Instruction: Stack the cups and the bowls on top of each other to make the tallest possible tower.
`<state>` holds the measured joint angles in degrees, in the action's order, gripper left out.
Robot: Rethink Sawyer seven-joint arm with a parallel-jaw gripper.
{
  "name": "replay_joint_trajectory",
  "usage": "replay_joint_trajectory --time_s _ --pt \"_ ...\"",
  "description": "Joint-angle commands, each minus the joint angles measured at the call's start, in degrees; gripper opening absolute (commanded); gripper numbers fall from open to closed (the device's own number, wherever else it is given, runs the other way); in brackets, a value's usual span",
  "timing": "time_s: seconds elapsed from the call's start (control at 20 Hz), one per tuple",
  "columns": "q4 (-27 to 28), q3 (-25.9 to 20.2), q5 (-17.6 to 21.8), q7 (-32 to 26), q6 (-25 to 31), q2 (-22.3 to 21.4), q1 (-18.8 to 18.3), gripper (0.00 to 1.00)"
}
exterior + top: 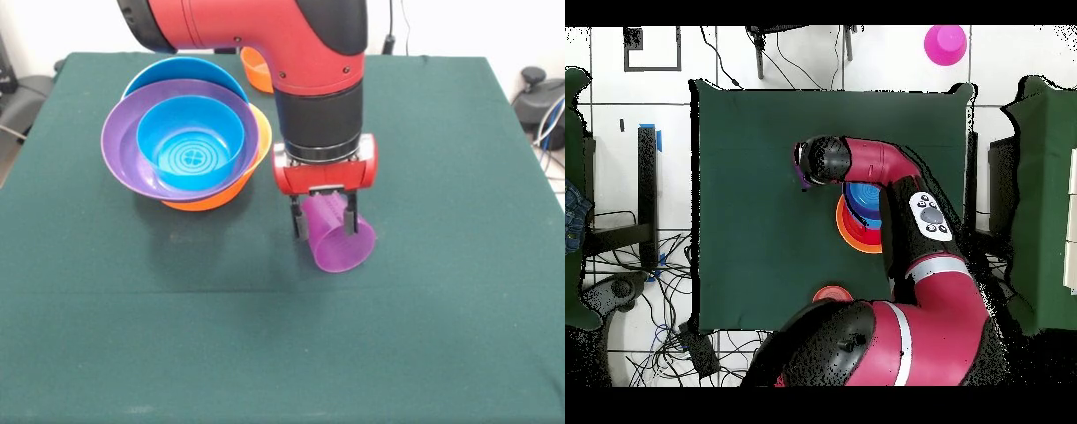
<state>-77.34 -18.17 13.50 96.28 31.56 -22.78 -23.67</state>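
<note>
Purple cup [338,240], translucent and ribbed, hangs tilted in the gripper [326,225], whose dark fingers are closed on its wall, just right of the tower [185,143]. From the front, that tower nests glossy bowls: a small blue bowl [190,141] inside a purple bowl [128,146], over blue and orange rims. It looks partly built. A small orange bowl [256,69] waits behind. From overhead, a pink bowl [945,44] sits off the green table [755,200].
</note>
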Motion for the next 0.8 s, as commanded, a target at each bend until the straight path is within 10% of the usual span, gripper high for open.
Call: replay_joint_trajectory --time_s 0.05,0.8 --pt "0.94 -2.73 0.01 -0.62 4.33 -1.53 -0.06 1.00" --pt "0.49 -6.53 1.26 -5.71 3.01 -6.27 -1.88 1.00"
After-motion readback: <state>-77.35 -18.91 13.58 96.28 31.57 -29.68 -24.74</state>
